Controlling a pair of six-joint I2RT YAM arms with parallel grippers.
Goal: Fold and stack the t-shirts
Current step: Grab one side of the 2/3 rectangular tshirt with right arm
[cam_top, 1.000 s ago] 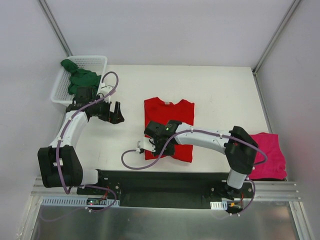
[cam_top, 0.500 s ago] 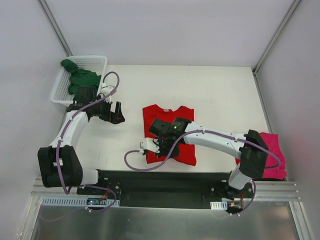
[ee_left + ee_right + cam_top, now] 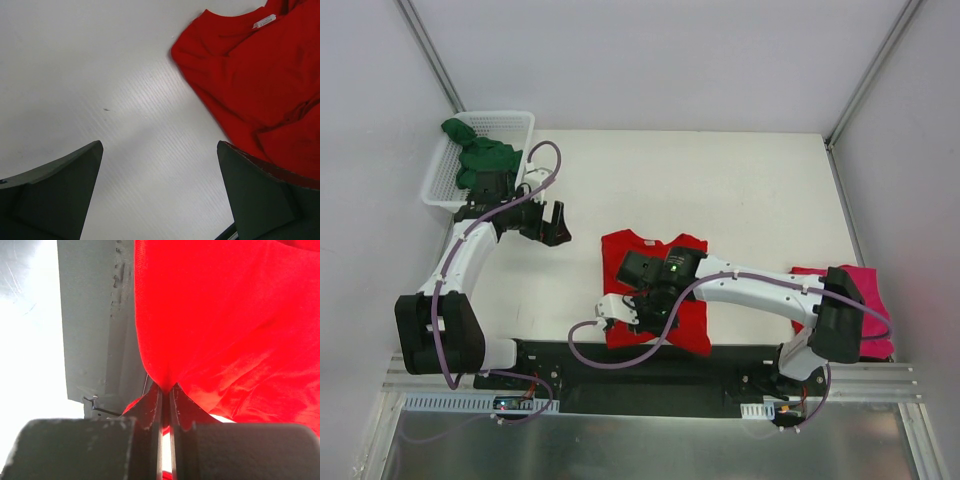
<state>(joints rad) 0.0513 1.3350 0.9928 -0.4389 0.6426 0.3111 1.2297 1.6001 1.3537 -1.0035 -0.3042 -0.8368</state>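
Right wrist view shows the right gripper (image 3: 165,390) with its fingers pressed together on a pinch of the red t-shirt (image 3: 225,315), the cloth bunching into a ridge right at the tips and fanning out above them. Beside the cloth runs a dark grey strip that looks like the arms' base plate. In the top view this gripper (image 3: 638,300) sits low at the shirt's middle. Over the last second it has travelled toward the near edge and a little left, and the red t-shirt (image 3: 645,250) has slid with it, so its near hem now reaches the dark plate instead of lying further up the table (image 3: 750,190). That reads as a drag to reposition or straighten the shirt, not a fold: it still lies spread, collar away from the arms. The left gripper (image 3: 552,225) has not moved; its jaws stand wide apart over bare table, holding nothing, with the shirt's collar just beyond its right finger (image 3: 265,195). The magenta t-shirt (image 3: 878,335) lies at the right edge, partly under the right arm's elbow, and the green t-shirt (image 3: 480,160) remains heaped in the basket (image 3: 515,120). So most of the folding and stacking seems to remain.
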